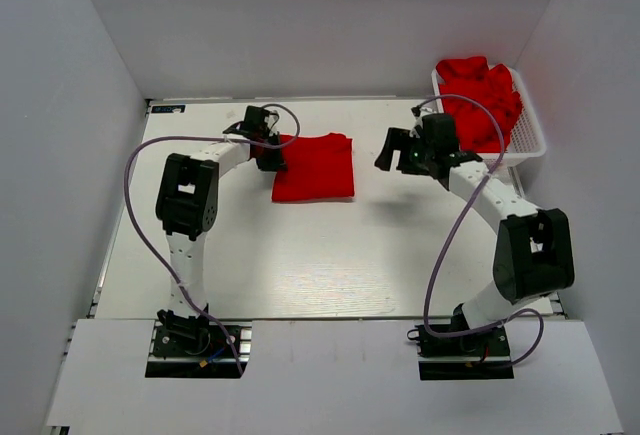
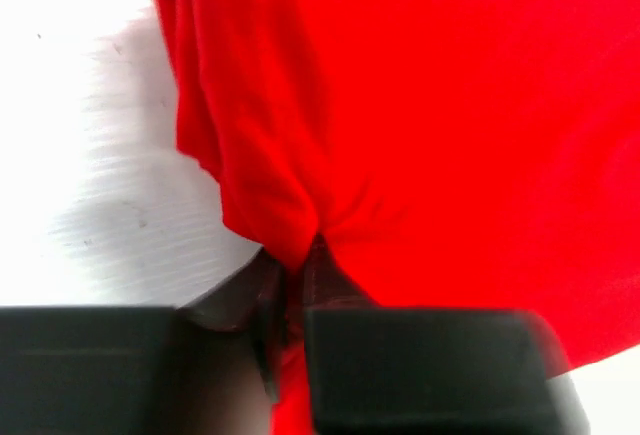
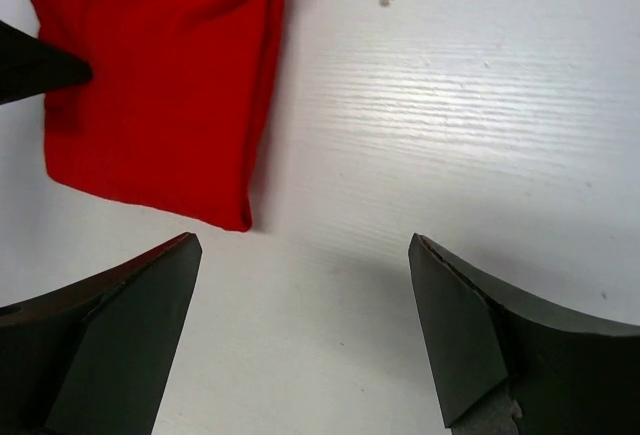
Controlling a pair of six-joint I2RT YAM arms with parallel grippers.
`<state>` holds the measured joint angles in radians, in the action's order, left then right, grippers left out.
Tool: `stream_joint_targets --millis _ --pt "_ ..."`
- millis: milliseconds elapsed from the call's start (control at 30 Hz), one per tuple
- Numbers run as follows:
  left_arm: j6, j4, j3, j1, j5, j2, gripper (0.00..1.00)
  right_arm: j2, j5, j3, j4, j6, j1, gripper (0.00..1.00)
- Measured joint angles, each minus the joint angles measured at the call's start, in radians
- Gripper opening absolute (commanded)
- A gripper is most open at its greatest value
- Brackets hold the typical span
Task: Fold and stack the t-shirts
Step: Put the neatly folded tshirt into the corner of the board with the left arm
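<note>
Bright, even overhead light floods the white enclosure, leaving soft shadows under the arms on the pale tabletop (image 1: 330, 255). At the left wrist the red t-shirt (image 2: 450, 105) shows oversaturated and blurred, the left end effector (image 2: 292, 280) a dark smear; the right wrist view is sharper, the right end effector (image 3: 302, 240) slightly soft

- A white counter (image 1: 330, 255) fills the enclosure, its surface marked by fine parallel streaks.
- 3 plain pale grey walls close it in: left wall (image 1: 60, 105), back wall (image 1: 320, 15), right wall (image 1: 600, 135).
- A white panel (image 1: 330, 380) covers the near edge, with 2 rectangular cut-outs.
- A small dark label (image 1: 168, 109) sits at the counter's far left corner.
- Bright, even light casts only soft shadows on the counter.
</note>
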<state>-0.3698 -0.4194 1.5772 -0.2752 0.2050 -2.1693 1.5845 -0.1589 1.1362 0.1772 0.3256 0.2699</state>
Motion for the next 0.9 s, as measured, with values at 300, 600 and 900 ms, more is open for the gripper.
stream_joint_targets --millis 300,600,900 --pt "0.042 -0.143 0.137 0.023 -0.19 -0.036 0.0 -0.087 0.087 -0.141 -0.012 0.004 -0.022 0.9" --pt "0.2 -0.256 0.322 0.154 -0.471 -0.056 0.0 -0.103 0.165 -0.17 -0.027 -0.002 -0.034 0.9" --pt "0.323 -0.286 0.555 0.289 -0.647 -0.22 0.0 -0.072 0.21 -0.149 -0.05 -0.022 -0.036 0.9"
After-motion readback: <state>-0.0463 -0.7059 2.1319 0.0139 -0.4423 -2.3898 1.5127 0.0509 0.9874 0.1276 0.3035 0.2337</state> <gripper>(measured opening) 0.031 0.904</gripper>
